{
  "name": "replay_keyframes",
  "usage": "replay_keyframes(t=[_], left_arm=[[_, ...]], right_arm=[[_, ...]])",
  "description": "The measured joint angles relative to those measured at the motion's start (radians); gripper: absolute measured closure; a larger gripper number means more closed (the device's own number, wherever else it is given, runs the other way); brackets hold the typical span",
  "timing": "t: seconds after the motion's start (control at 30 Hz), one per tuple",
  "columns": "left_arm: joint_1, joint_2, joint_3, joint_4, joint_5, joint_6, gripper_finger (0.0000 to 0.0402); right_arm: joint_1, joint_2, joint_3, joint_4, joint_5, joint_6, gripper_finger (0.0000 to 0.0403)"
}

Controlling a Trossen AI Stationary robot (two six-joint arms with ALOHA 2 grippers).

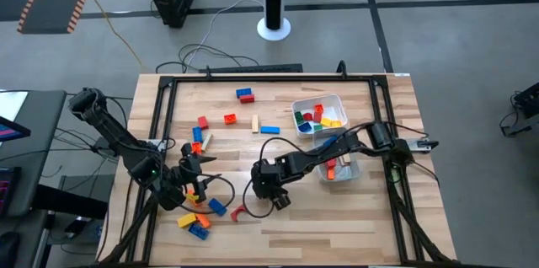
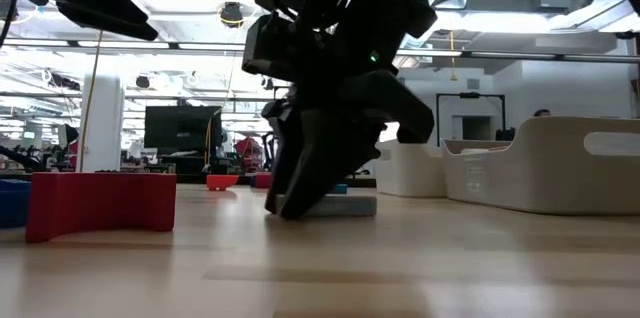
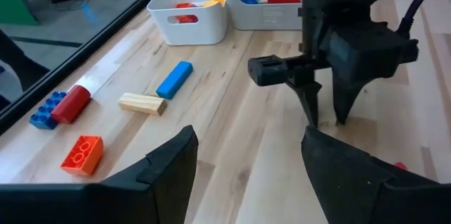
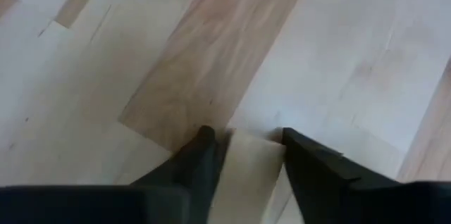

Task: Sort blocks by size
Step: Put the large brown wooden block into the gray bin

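Observation:
Small blocks lie scattered on the wooden table: a red and blue pair [image 1: 245, 94], an orange one [image 1: 229, 118], a tan bar [image 1: 255, 123], a blue bar [image 1: 269, 130] and a cluster [image 1: 194, 222] near the front left. My right gripper [image 1: 278, 199] points down at mid-table, its fingers set narrowly on a pale tan block [image 4: 246, 171]. A red curved block [image 1: 238, 211] lies just beside it. My left gripper [image 1: 198, 175] is open and empty, high over the table's left part, facing the right gripper [image 3: 325, 115]. My right gripper has the pale tan block [image 4: 248, 155] between its two fingers, which lie against two opposite sides of it. The fingers come from above, pointing down, and their tips [image 2: 290, 203] reach the table top. Whether the block is off the table, I cannot tell.
A white tub [image 1: 320, 116] holding several blocks stands at the back right, and a clear tub [image 1: 338, 169] with a red block stands in front of it, under the right arm. Black frame rails [image 1: 160, 125] run along the table's sides. Cables loop over the table near both grippers.

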State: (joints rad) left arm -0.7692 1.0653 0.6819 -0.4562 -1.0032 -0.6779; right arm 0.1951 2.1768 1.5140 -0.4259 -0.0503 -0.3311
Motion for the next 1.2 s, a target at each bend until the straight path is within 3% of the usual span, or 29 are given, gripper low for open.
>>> replay_keyframes(t=[0.1,0.43,0.67,0.87,1.0,1.2], left_arm=[[0.000,0.000,0.000,-0.003,0.000,0.004,0.0157],[0.000,0.000,0.000,-0.001,-0.019,0.011,0.0157],[0.000,0.006,0.000,0.003,-0.080,-0.011,0.0157],[-0.004,0.092,0.000,0.007,-0.171,-0.109,0.0157],[-0.004,0.164,0.000,0.046,-0.182,-0.130,0.0157],[-0.004,0.247,0.000,0.204,-0.208,-0.025,0.0157]], right_arm=[[-0.001,0.000,0.003,-0.029,0.002,0.046,0.0277],[-0.001,-0.077,-0.008,-0.157,0.067,0.173,0.0278],[0.019,-0.212,-0.003,-0.310,0.246,0.330,0.0278],[0.060,-0.257,-0.004,-0.514,0.486,0.519,0.0274],[0.075,-0.277,-0.009,-0.635,0.542,0.666,0.0273],[0.093,-0.387,-0.151,-0.711,0.671,0.946,0.0272]])
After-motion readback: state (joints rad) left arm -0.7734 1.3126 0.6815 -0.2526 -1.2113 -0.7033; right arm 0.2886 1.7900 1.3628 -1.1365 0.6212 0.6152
